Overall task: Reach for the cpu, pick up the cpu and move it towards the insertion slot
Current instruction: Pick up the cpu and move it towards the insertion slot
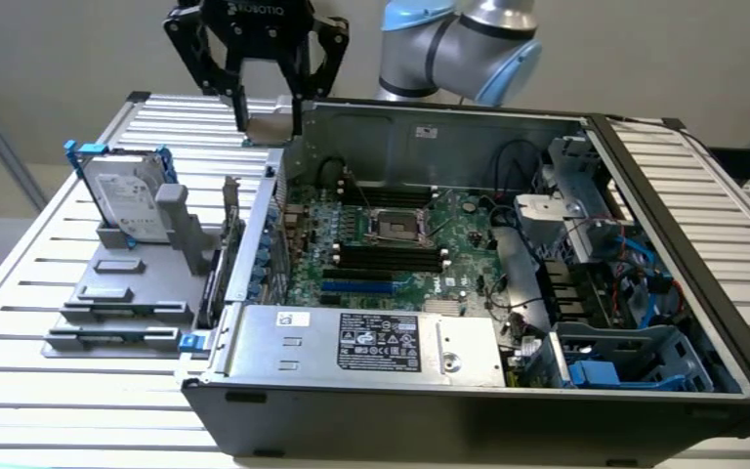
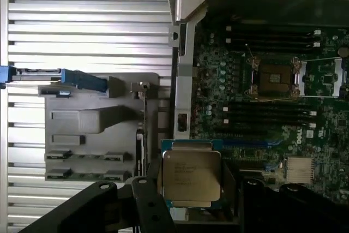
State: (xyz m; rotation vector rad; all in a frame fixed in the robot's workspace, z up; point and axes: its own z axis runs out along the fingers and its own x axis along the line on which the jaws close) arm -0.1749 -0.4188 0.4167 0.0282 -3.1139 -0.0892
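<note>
**Gripper holds the cpu above the case edge**

Gripper [image 1: 269, 115] hangs high over the far corner of the open computer case [image 1: 479, 410], toward the exterior view's left, with its black fingers [image 1: 235, 103] pointing down. Between them sits a small flat square, the cpu [image 1: 269, 125]. In the wrist view the cpu [image 2: 192, 175] shows its silvery-grey metal top with faint print, clamped between the dark fingers [image 2: 146, 186] on two opposite sides, so the jaws are closed on the chip and not on empty air.

Well apart from the cpu, the slot [image 1: 396, 227] lies in the middle of the green board [image 1: 460, 274], a shiny metal frame around a dark centre. Long black memory slots [image 1: 386, 256] run beside it. From the wrist, the slot [image 2: 274, 78] appears bare.

Outside the case, on the slatted table [image 1: 36, 293], a grey fixture [image 1: 121, 293] carries an upright hard drive [image 1: 128, 200] with blue edges and a white label. A silver power supply [image 1: 368, 342] with a label fills the near side of the case.
</note>
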